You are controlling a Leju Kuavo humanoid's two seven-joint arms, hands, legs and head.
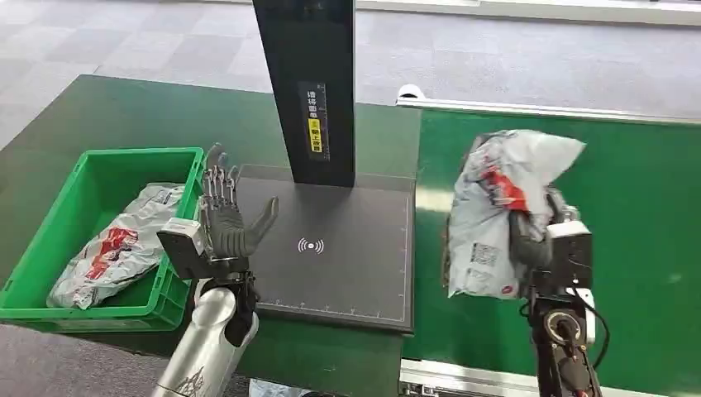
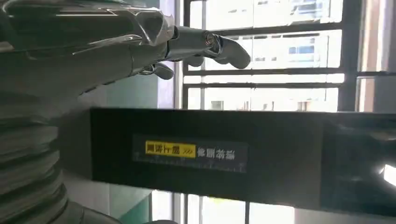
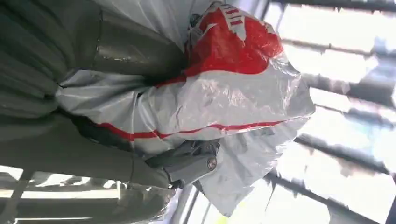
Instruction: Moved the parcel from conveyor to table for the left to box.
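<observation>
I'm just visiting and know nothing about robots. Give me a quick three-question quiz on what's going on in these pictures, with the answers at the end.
1. True or false: the right hand holds a grey plastic parcel over the green conveyor belt.
2. Multiple choice: what lies in the green crate? A) nothing B) another grey parcel C) a cardboard box
3. Fill in: the left hand is raised with fingers apart beside the black ______ pad, holding nothing.

Key: 1 true. 2 B. 3 scanner; a black post with a yellow label stands at its back edge.
</observation>
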